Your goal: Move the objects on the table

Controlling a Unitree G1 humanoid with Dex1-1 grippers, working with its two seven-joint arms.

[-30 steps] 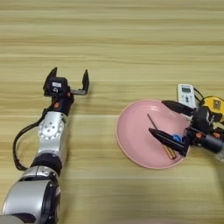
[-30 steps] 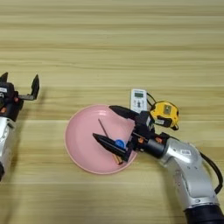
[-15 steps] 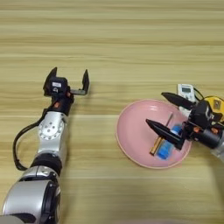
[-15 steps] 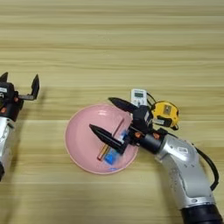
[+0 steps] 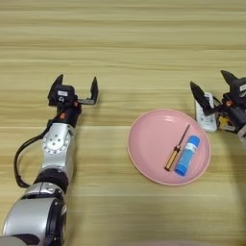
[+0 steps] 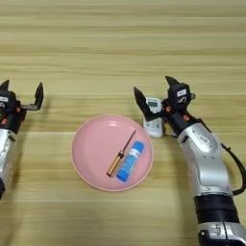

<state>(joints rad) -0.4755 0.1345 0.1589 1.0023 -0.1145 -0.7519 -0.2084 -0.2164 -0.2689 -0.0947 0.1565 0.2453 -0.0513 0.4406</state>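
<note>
Two slim objects on round pink plate [image 5: 144, 144].

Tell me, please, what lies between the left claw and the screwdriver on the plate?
Between the left claw and the screwdriver lies bare table, then the pink plate near rim. Nothing else; the left eye view shows this best.

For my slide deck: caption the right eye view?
Glue stick and screwdriver lie on pink plate; open right gripper hovers over the remote.
</note>
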